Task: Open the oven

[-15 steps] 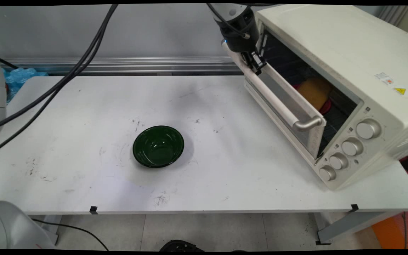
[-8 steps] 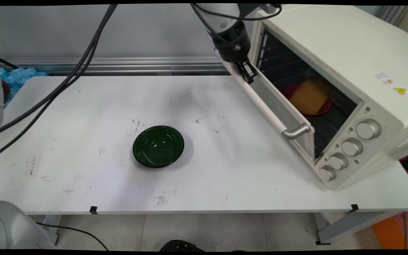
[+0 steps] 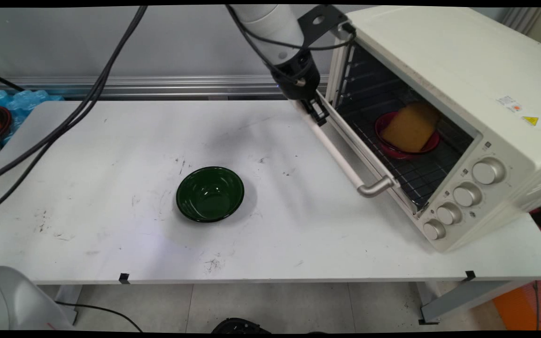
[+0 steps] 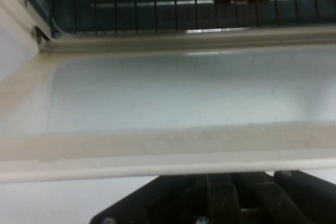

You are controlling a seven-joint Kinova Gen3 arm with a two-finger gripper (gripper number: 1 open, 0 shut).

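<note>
One arm only, so no nearer-hand question. Nearest on the table [image 3: 111,244]: green bowl [image 3: 210,193], empty, upright, well apart from the pincer and down-left of it. Right of that, the toaster oven [image 3: 439,61], knobs [image 3: 460,195] at its near corner. Oven door [image 3: 362,150] hangs partly open, hinged at the bottom. Its handle [image 3: 341,157] is a long bar running from near-right to far-left along the door's top edge. Pincer [image 3: 316,112] sits at the bar's far end, touching or just beside it. Hand view shows the door's inner panel and edge crossing the frame; the pincer is shut, but can't tell if it's apart from the bar or clamped on it. Farthest: red dish [image 3: 409,143] on the rack [image 3: 406,173], yellow slab [image 3: 410,124] in it.
</note>
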